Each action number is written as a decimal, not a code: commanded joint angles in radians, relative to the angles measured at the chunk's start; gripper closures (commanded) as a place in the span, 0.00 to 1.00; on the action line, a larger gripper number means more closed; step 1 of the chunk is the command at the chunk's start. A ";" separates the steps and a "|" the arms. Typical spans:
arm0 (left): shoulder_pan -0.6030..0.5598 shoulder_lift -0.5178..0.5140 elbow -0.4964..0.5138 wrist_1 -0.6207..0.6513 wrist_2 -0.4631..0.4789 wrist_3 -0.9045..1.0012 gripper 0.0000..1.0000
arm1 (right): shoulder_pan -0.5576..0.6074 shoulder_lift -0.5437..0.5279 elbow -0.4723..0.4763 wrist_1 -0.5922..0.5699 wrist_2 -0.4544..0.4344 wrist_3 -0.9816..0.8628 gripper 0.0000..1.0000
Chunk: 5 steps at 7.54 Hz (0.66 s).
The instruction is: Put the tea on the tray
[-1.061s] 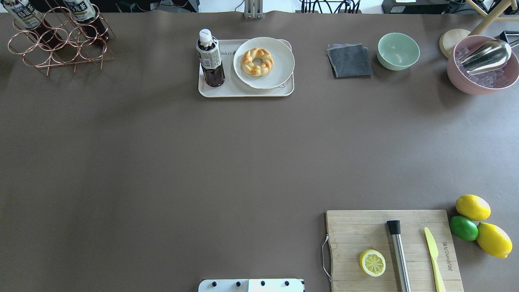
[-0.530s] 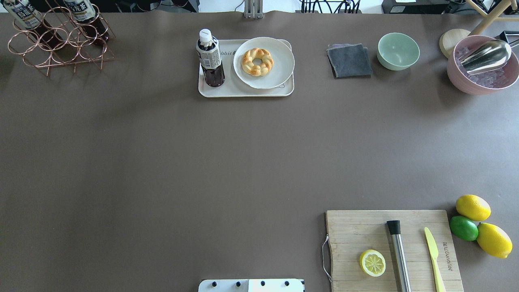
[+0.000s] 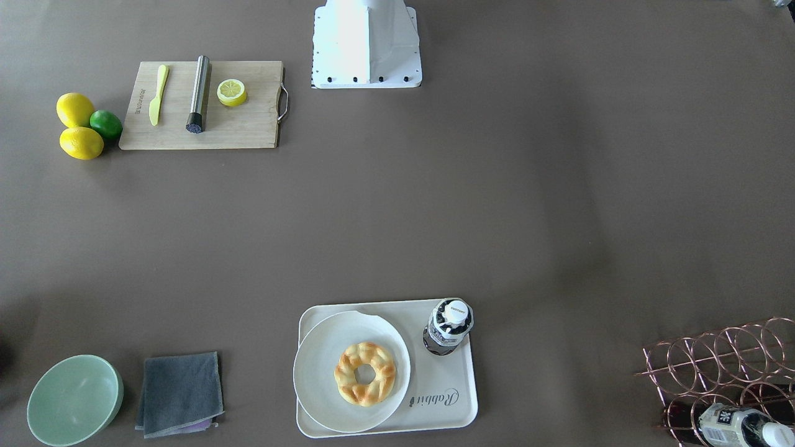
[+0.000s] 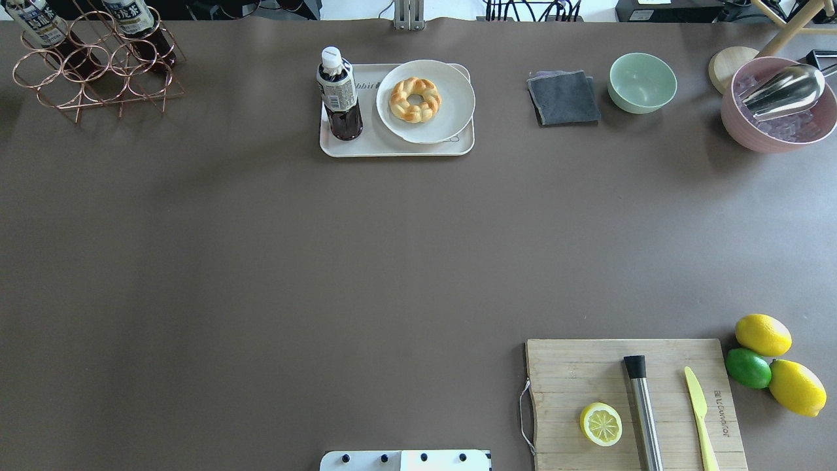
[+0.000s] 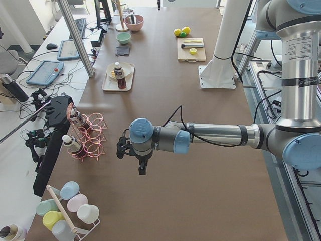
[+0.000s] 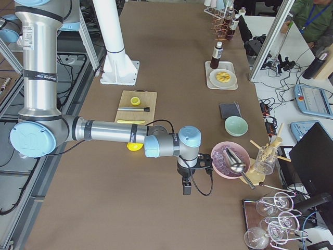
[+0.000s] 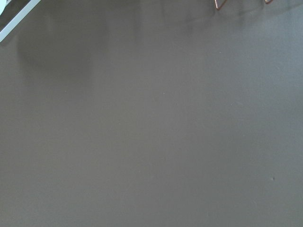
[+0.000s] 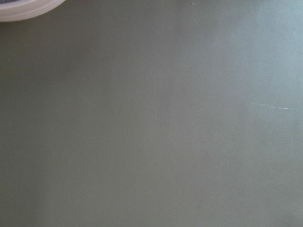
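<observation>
Both gaps unclear: L claw (image 5: 142,168), R claw (image 6: 186,187) (tea (image 4: 340,98) on tray (image 4: 392,148)).

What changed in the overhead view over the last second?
Nothing visibly changed. The small clear plastic bottle of dark tea stands upright on the cream-white rectangular plastic tray, beside the round white plate with the braided bread ring, as before. No arm shows in the overhead view, then or now.

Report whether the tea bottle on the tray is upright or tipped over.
Upright. The small clear plastic bottle of dark tea stands on its base on the cream-white rectangular tray, white cap on top.
</observation>
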State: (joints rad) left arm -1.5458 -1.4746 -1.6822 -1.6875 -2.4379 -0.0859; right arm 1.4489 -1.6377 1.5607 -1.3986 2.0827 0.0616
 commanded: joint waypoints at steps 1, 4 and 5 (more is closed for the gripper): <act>0.007 0.000 0.002 0.002 0.000 0.000 0.01 | -0.001 0.001 0.002 0.001 -0.015 0.000 0.00; 0.029 0.004 0.022 0.011 0.002 0.000 0.01 | -0.001 -0.001 0.004 0.001 -0.006 0.000 0.00; 0.029 0.004 0.024 0.011 0.002 -0.002 0.01 | -0.001 0.001 0.004 0.001 -0.006 0.000 0.00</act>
State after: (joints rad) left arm -1.5208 -1.4718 -1.6640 -1.6792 -2.4361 -0.0860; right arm 1.4481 -1.6381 1.5642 -1.3975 2.0747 0.0613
